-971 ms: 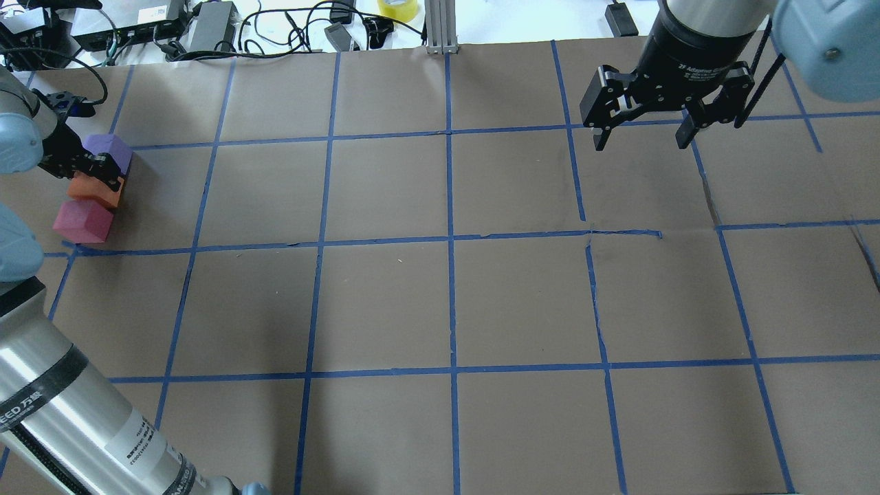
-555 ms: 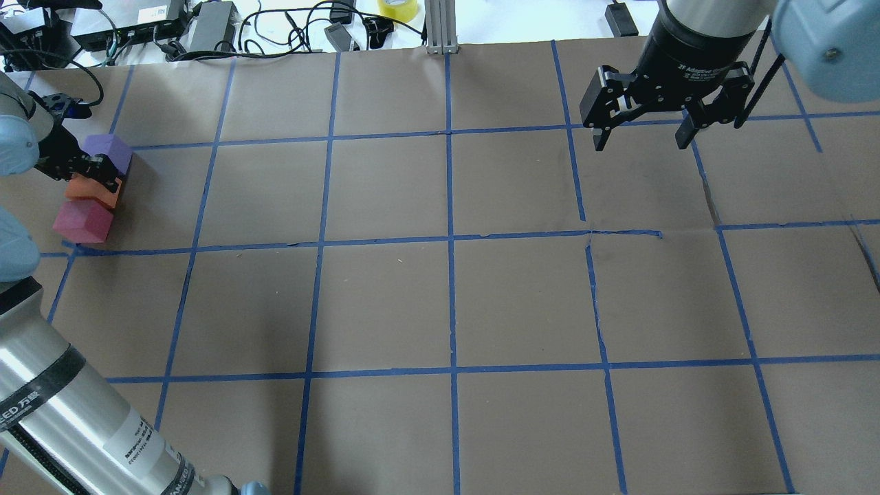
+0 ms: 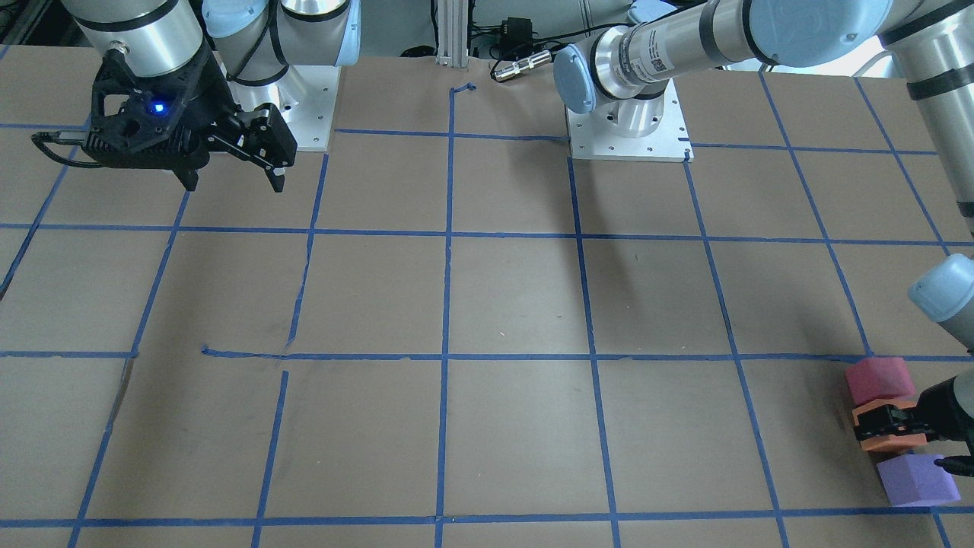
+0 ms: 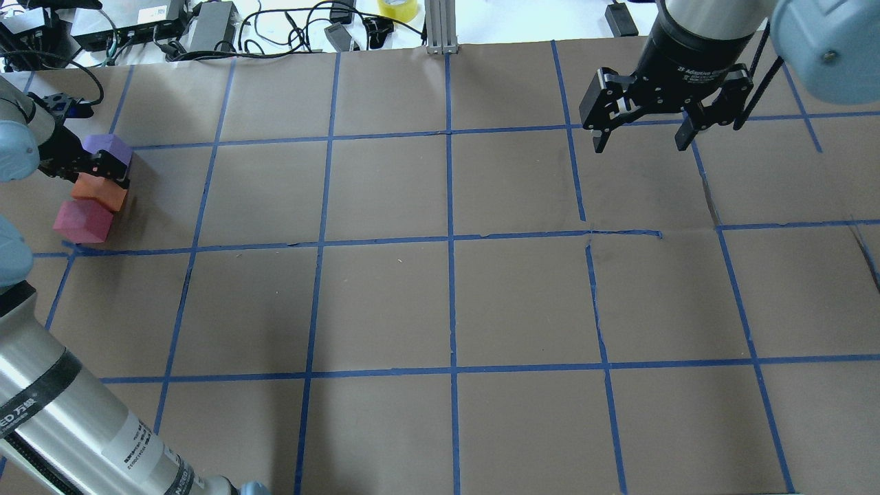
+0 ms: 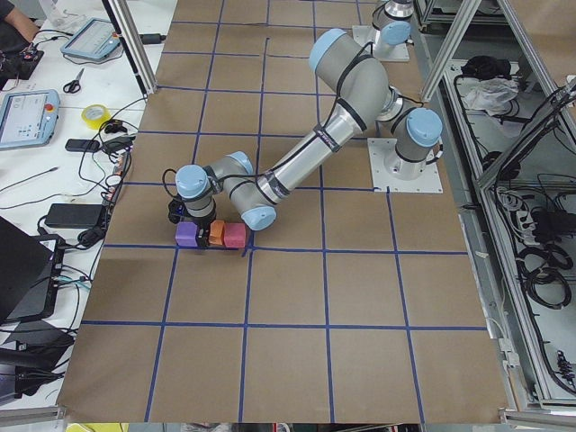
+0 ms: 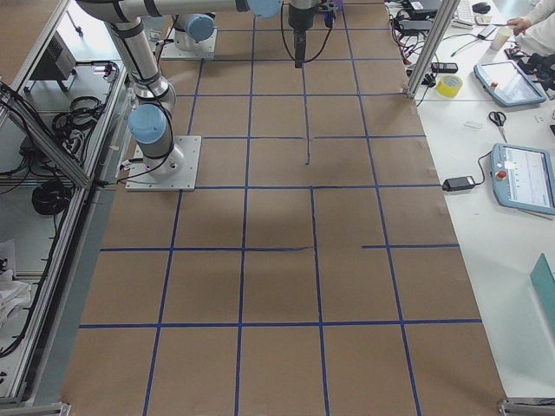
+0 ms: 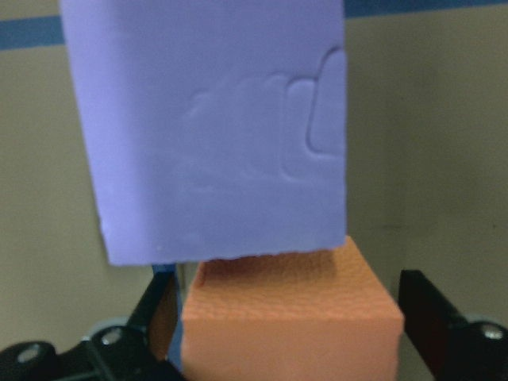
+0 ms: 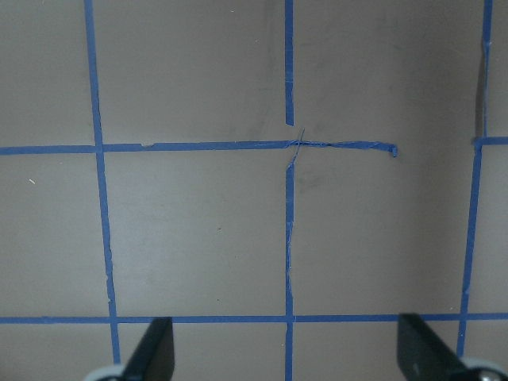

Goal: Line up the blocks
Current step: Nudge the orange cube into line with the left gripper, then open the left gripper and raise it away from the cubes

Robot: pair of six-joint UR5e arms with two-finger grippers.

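Three blocks stand touching in a short row at the table's far left: the purple block [image 4: 108,146], the orange block [image 4: 103,194] and the red-pink block [image 4: 82,221]. They also show in the front view as purple [image 3: 913,479], orange [image 3: 886,440] and red-pink [image 3: 876,379]. My left gripper [image 4: 97,179] is low over the row, open, with one finger on each side of the orange block [image 7: 290,317]. The purple block [image 7: 214,127] fills the wrist view beyond it. My right gripper [image 4: 640,141] hangs open and empty above the far right of the table.
The table is brown paper with a blue tape grid [image 4: 450,237]. Cables, power bricks and a tape roll [image 4: 397,8] lie beyond the far edge. A metal post [image 4: 440,27] stands at the far middle.
My left gripper has opened wide, so more of the orange block shows. The blocks and the right arm have barely moved.
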